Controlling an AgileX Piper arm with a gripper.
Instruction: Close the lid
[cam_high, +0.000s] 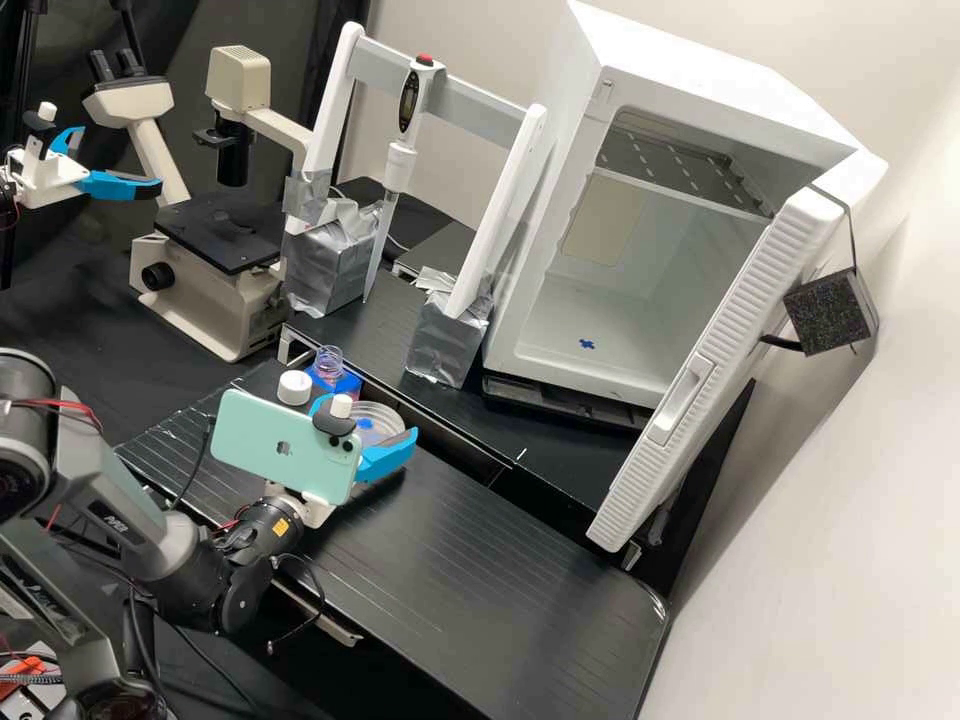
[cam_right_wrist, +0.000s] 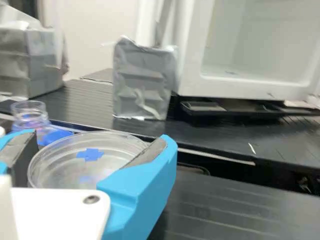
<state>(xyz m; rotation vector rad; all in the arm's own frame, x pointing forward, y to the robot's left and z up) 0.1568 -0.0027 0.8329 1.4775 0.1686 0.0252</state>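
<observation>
We are looking at one relation above all: the clear dish (cam_right_wrist: 117, 149) is lying directly between the two fingertips of the end effector (cam_high: 368, 418), not off to one side. Being round, it is offering us no long axis to match, so we are mainly caring about centring and keeping the rim level. The end effector is standing wide, spread to about the dish's width, and its grey pads (cam_right_wrist: 150, 152) are seemingly bearing on the rim from opposite sides; we are judging this a hold, though light contact is hard to confirm. A blue mark (cam_right_wrist: 90, 154) is showing on the dish, and we cannot tell whether we are seeing the lid alone or a lid resting over its base. The dish is sitting over the worktop (cam_high: 470, 570), just beside the small open bottle (cam_high: 328, 364) and its blue holder (cam_high: 347, 384). For the coming move, we are probably needing a straight, gentle lowering, since any tilt could be leaving the lid perched on the base's edge.
</observation>
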